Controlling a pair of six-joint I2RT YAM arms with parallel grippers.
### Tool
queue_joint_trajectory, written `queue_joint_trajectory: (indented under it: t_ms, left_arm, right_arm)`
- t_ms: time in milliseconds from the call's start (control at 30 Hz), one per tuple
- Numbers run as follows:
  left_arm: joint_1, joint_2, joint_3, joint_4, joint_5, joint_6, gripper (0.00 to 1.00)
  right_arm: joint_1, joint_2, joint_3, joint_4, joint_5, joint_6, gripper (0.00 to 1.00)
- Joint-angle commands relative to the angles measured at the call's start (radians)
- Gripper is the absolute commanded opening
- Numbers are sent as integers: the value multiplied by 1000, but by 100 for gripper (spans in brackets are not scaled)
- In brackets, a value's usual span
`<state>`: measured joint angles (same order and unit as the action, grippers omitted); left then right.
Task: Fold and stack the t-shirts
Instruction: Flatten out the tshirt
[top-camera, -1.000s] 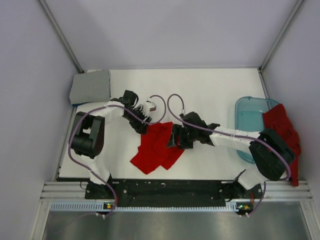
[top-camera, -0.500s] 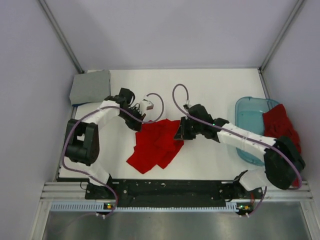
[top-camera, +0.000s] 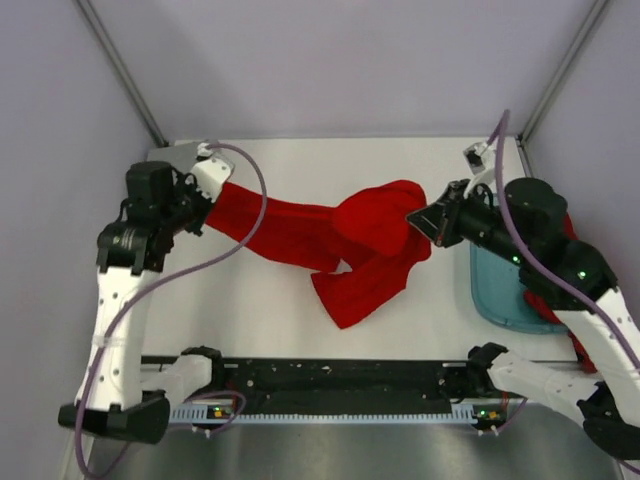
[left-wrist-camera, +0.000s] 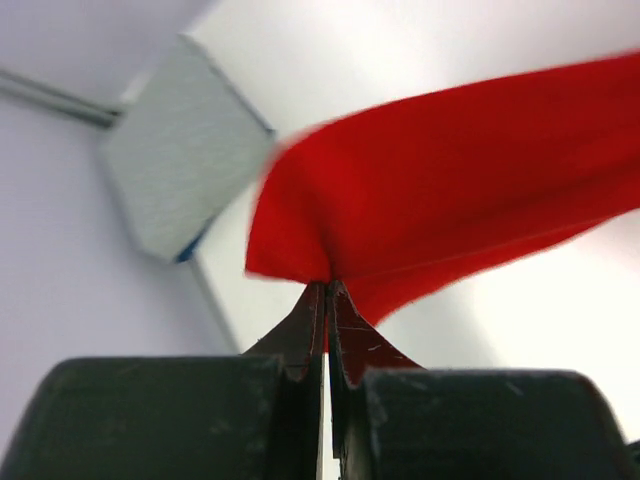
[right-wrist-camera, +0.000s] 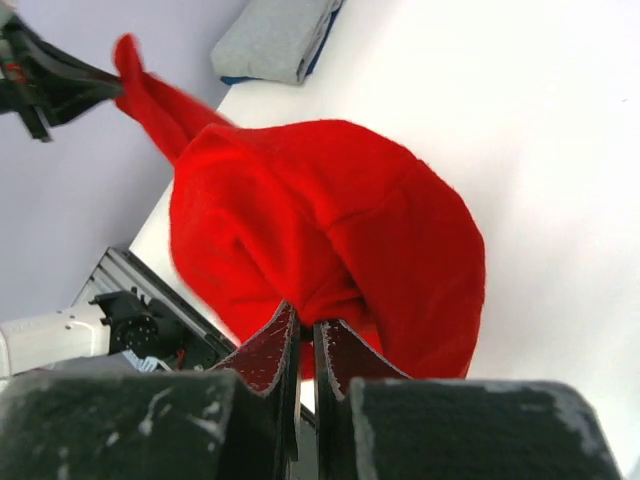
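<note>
**Red tee stretched between two arms**

At the left of the top view, the left gripper (left-wrist-camera: 327, 292), its jaws pressed together, pinches one end of the bright red tee (top-camera: 300, 228). At the right, the right gripper (right-wrist-camera: 300, 325) nips a bunched fold. The cloth spans mid-frame over the table (top-camera: 340, 165), with a loose part drooping toward the lower centre. The grey tee (left-wrist-camera: 178, 172) lies folded in the table's upper-left corner.

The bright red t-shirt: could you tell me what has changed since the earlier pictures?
The left gripper swung far-left and the right gripper right, both shut on the bright red t-shirt, lifting and stretching it between them. The grey t-shirt and tub stayed put.
</note>
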<state>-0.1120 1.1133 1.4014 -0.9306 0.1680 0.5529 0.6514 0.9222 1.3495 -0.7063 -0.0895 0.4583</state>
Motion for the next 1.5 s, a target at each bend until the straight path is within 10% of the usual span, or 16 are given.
queue_joint_trajectory:
  t_ms: [0,300,600,1067,1467]
  left_arm:
    - [35,-153,85,-103,-159,65,0]
    - [38,-300,191,-206,-301,56,0]
    - [38,-213,-44,-12,-279,10,0]
    - [38,254,630,164,-252,-28,0]
    - [38,-96,-336,334,-61,70,0]
  right_arm:
    - [-2,-39,149,-228,59,-107,0]
    - [-4,-151,215,-297,-21,-76,0]
    - [-45,22,88,-222,203,-162,0]
    - [-360,621,882,-42,-223,-234,0]
    - [-352,264,-165,83,-369,-267,0]
